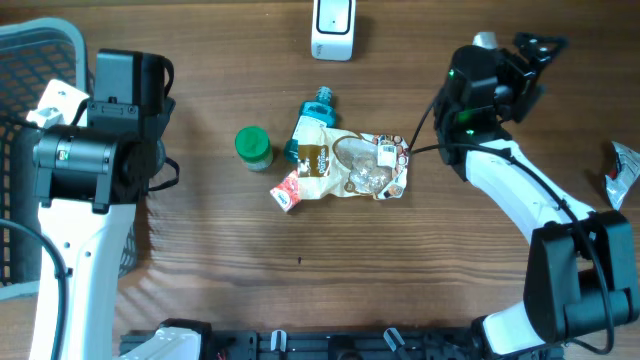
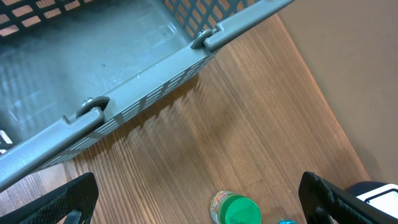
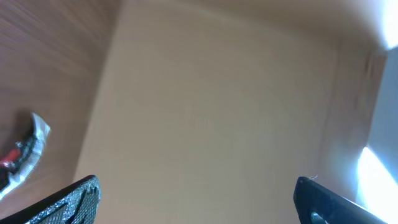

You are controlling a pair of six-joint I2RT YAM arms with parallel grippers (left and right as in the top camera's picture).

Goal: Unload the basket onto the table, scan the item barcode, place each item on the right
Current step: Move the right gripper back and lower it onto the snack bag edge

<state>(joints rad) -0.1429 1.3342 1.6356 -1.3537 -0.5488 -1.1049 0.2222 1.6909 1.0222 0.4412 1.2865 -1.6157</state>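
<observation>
Both arms sit clear of the work, nothing gripped. The left gripper [image 2: 198, 190] has its jaws spread wide and empty, well left of the white box-shaped barcode scanner [image 1: 333, 30], beside the rim of the grey perforated plastic basket [image 2: 124, 106]. The right gripper [image 3: 196, 190] is also wide and empty, right of the scanner, its camera looking past the table at a plain tan surface. Reads as a ready pose: the centre is unobstructed for either arm.

Candidate items lie just below the scanner, robot side:
- green-lidded round jar [image 1: 253, 145], upright, slightly apart on the left
- teal plastic bottle [image 1: 318, 104], lying flat and touching the crinkled clear plastic bag [image 1: 368, 168]
- small red-and-white carton [image 1: 288, 192], at the heap's near-left corner

Can't tell which is the target; no barcode is visible. The jar is rigid and smooth, likely the easiest pinch. The bag is glossy and floppy and will probably deform.

A silver foil wrapper [image 1: 622, 172] lies far right of the scanner. The wood-grain table [image 1: 420, 280] is matte.
</observation>
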